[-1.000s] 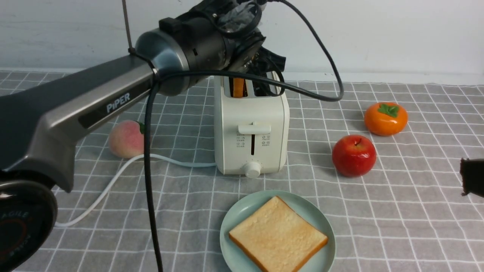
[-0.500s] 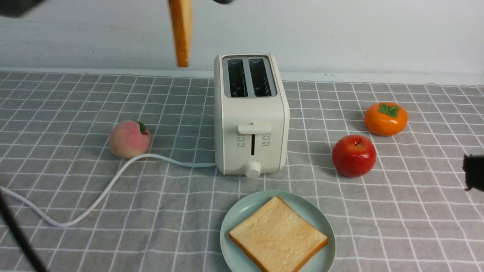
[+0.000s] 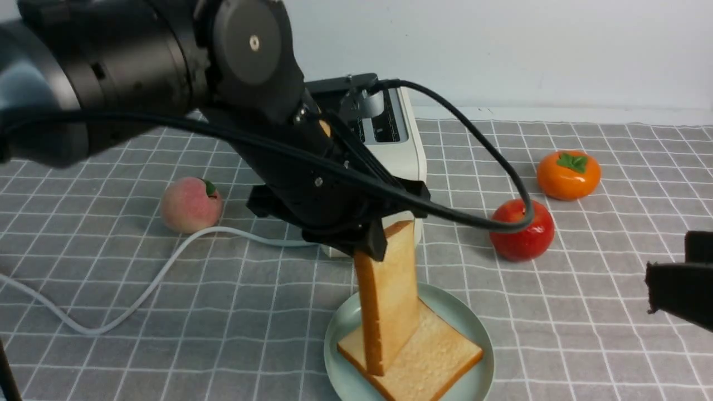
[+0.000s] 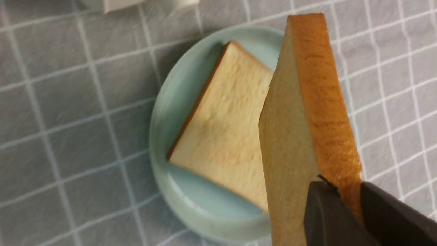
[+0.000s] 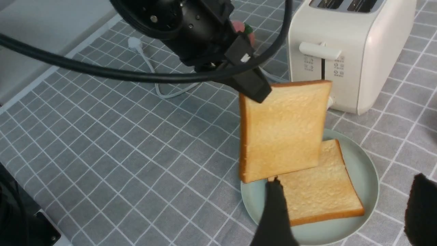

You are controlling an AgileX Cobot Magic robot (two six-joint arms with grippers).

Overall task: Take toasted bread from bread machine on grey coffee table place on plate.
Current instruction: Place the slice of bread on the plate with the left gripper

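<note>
- L gripper (image 3: 372, 245) clamped on upright toast slice (image 3: 391, 301), above plate (image 3: 341, 323); you're at placing step, 2nd slice.
- R gripper (image 5: 344, 208) jaws apart, nothing held.
- Other slice (image 3: 440, 356) flat on plate.
- Next, prob. tilt held slice flat, lower, then release; you may nudge lower one.

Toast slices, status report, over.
Left gripper shut on upright slice, held over plate. Right gripper open, holding nothing. Other slice flat on plate, in the way of direct placing.
</note>
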